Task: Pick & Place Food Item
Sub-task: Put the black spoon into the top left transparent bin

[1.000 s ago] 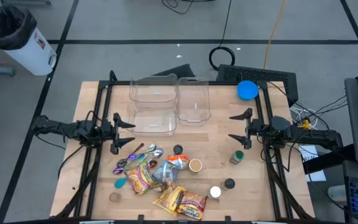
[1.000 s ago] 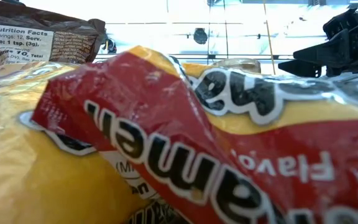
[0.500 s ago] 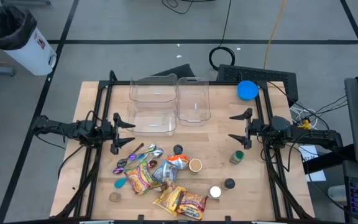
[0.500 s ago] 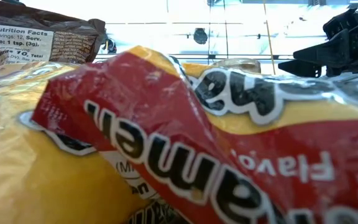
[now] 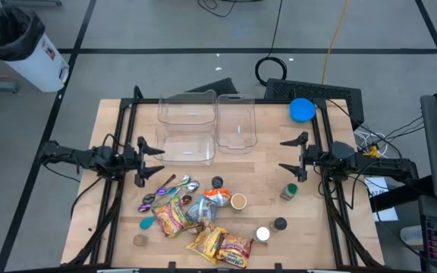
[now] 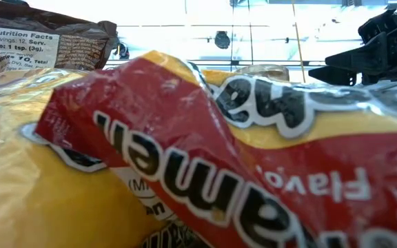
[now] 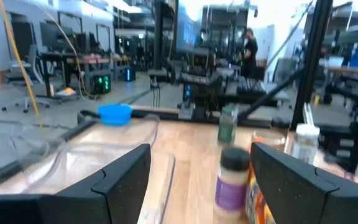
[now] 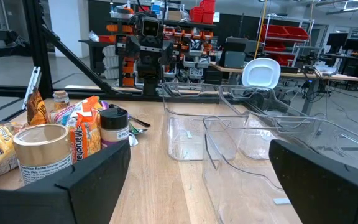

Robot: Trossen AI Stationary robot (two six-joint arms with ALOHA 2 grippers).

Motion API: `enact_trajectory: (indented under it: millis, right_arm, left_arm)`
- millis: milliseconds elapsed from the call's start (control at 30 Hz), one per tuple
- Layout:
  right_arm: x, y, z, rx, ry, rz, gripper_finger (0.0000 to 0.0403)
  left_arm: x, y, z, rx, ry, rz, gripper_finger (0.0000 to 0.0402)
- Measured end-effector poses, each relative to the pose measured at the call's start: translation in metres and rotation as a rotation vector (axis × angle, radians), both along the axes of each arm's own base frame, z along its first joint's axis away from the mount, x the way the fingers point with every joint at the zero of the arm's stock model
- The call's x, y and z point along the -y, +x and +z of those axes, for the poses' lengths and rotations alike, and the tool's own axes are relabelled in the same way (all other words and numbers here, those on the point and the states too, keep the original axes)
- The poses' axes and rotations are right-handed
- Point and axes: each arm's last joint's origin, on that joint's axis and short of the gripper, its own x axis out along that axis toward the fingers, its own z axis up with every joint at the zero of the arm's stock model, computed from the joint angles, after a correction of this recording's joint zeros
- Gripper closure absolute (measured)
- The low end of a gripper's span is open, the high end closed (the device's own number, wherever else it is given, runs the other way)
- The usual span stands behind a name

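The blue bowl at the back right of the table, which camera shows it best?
The high view: the blue bowl shows whole, round, from straight above, at the table's back right edge. The left wrist view catches it far off, edge-on and blurred. The low view is blocked by snack packets; the right wrist view misses it.

"Nutrition Facts" on brown packet; "Maruchan" on orange packet.
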Motion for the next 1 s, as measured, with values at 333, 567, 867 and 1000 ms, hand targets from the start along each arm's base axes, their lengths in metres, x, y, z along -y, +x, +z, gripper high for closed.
enact_trajectory:
  millis: [333,567,867,1000]
  right_arm:
    - [0.0000,0.0000,0.0000,0.000,0.000,0.000,0.0023]
    - [0.0000,0.0000,0.0000,0.000,0.000,0.000,0.0023]
    - [0.0000,0.0000,0.0000,0.000,0.000,0.000,0.0023]
    - [0.0000,0.0000,0.0000,0.000,0.000,0.000,0.0023]
  left_arm:
    - [-0.0003,-0.0009,0.0060,0.062,-0.015,0.005,0.0117]
    - [-0.0010,-0.0010,0.0063,0.067,-0.039,0.023,0.0117]
    - [-0.0010,-0.0010,0.0065,0.064,0.001,0.029,0.0117]
    - [-0.0010,-0.0011,0.0065,0.064,0.011,0.030,0.0117]
